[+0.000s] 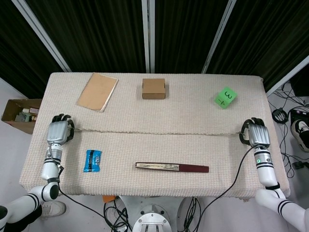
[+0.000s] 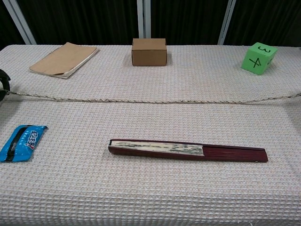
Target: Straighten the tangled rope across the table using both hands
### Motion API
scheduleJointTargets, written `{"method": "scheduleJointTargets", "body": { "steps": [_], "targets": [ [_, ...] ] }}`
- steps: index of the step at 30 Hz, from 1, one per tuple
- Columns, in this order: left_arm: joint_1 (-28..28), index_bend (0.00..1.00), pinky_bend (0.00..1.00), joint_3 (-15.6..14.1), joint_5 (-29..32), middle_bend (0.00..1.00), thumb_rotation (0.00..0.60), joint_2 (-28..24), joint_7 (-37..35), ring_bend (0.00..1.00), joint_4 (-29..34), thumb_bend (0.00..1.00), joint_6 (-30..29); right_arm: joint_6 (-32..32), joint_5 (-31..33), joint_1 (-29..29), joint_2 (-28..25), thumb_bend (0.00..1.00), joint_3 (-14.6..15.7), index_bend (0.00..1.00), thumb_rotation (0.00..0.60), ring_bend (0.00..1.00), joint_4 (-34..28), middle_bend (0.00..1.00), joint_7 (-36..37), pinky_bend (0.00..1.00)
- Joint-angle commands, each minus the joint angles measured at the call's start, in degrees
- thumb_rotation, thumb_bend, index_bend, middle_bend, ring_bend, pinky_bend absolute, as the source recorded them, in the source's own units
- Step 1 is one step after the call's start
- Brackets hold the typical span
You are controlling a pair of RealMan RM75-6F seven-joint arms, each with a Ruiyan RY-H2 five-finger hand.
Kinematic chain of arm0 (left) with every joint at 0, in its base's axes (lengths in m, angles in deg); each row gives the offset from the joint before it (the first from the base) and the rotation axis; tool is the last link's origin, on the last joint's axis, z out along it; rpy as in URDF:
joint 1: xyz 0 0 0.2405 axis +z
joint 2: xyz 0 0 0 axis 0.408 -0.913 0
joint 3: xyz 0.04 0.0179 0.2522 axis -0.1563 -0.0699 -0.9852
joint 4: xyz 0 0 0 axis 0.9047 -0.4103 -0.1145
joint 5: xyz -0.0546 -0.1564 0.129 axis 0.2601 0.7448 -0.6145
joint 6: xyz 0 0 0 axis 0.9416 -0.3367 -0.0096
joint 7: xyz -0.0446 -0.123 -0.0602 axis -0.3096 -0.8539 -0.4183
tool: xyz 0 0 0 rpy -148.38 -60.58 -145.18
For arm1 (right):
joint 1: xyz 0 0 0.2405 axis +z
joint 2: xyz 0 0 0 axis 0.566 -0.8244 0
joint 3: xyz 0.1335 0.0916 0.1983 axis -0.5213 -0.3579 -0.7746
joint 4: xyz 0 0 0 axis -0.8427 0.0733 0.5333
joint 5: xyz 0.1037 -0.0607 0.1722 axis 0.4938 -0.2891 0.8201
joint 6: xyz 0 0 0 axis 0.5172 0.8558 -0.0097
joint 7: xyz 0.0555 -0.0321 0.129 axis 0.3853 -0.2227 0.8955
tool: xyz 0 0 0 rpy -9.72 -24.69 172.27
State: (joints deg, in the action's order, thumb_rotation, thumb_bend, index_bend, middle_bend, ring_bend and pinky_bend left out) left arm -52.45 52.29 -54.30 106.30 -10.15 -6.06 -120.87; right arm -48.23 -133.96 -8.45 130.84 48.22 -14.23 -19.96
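The rope (image 1: 154, 132) is lying nearly straight between the hands, the left hand (image 1: 57, 131) and right hand (image 1: 257, 135) each gripping an end; light and limp, it looks best held by its ends.

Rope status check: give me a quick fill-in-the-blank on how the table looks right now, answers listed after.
1. The rope runs between the left hand and the ____ hand.
2. The folded fan lies on the side of the rope ____ to the robot.
3. The dice beyond the rope is ____ in colour.
4. The cardboard box sits right of the ____.

Answers: right; nearer; green; notebook
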Motion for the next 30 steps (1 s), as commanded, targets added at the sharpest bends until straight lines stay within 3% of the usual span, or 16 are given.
{"method": "scheduleJointTargets", "body": {
  "steps": [1,6,8,12,21,26,30],
  "targets": [
    [0.4,0.4,0.14,-0.1,-0.3,0.2,0.6,-0.3,0.3,0.11,0.7,0.47,-0.4,-0.7,-0.5,-0.5,0.1,0.35,-0.2,0.39,0.6,0.1,-0.1,0.24,0.8,0.13],
    [1.7,0.27,0.14,0.6,0.0,0.17,0.6,-2.9,1.3,0.11,5.6,0.35,-2.0,-4.3,-1.7,-2.2,-3.2,0.21,-0.8,0.16,0.6,0.08,-5.2,0.19,1.3,0.11],
    [2.7,0.25,0.14,1.0,-0.5,0.17,0.6,-4.7,1.2,0.11,8.4,0.31,-4.6,-7.1,-2.7,-3.3,-5.7,0.19,-0.9,0.13,0.6,0.08,-8.6,0.19,0.2,0.11],
    [5.5,0.24,0.14,1.5,-2.8,0.17,0.6,-10.0,0.1,0.11,15.0,0.26,-10.4,-11.5,-3.9,-6.1,-12.6,0.18,-1.3,0.11,0.6,0.08,-17.6,0.18,0.7,0.11],
    [14.9,0.26,0.13,-3.0,-13.5,0.17,0.6,-26.1,-6.8,0.11,31.0,0.25,-23.5,-21.3,-8.7,-14.6,-28.6,0.21,1.1,0.11,0.6,0.07,-35.5,0.17,1.9,0.11],
    [20.4,0.26,0.13,-6.6,-17.8,0.18,0.6,-32.0,-8.6,0.11,38.2,0.25,-29.4,-25.8,-11.5,-18.9,-32.3,0.21,3.6,0.12,0.6,0.07,-40.7,0.17,2.5,0.11],
    [24.3,0.27,0.13,-9.1,-21.0,0.18,0.6,-33.0,-6.4,0.11,41.0,0.25,-34.4,-28.0,-13.4,-21.2,-32.0,0.21,5.5,0.12,0.6,0.07,-42.6,0.17,1.8,0.11]
  ]
}}
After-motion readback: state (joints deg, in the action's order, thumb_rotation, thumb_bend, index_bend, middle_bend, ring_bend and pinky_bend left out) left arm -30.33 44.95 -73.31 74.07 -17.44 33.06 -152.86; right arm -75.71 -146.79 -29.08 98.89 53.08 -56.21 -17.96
